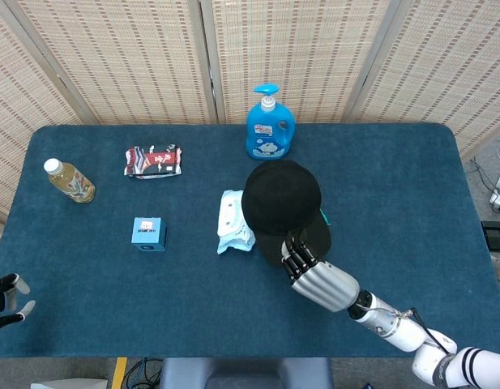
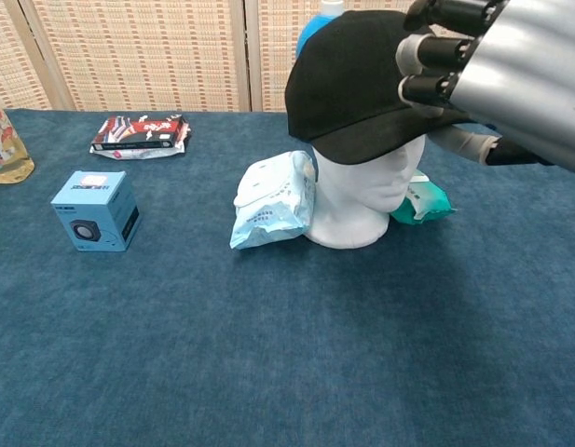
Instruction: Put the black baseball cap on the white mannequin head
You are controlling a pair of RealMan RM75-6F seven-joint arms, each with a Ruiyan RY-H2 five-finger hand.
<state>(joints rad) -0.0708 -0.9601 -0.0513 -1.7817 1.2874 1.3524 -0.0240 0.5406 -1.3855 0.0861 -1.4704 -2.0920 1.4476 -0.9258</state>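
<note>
The black baseball cap (image 1: 280, 203) (image 2: 362, 88) sits over the white mannequin head (image 2: 360, 200), its brim low across the face. From above the cap hides the head. My right hand (image 1: 318, 279) (image 2: 506, 74) grips the brim at the front, fingers (image 2: 436, 51) on top of it. My left hand (image 1: 5, 296) lies at the table's near left corner, far from the cap, fingers apart and holding nothing.
A pale blue wipes pack (image 1: 233, 220) (image 2: 273, 200) leans against the head's left side; a teal pack (image 2: 422, 200) lies on its other side. A blue pump bottle (image 1: 270, 126) stands behind. A blue box (image 2: 94, 209), a snack packet (image 1: 153, 160) and a drink bottle (image 1: 70, 180) are further left.
</note>
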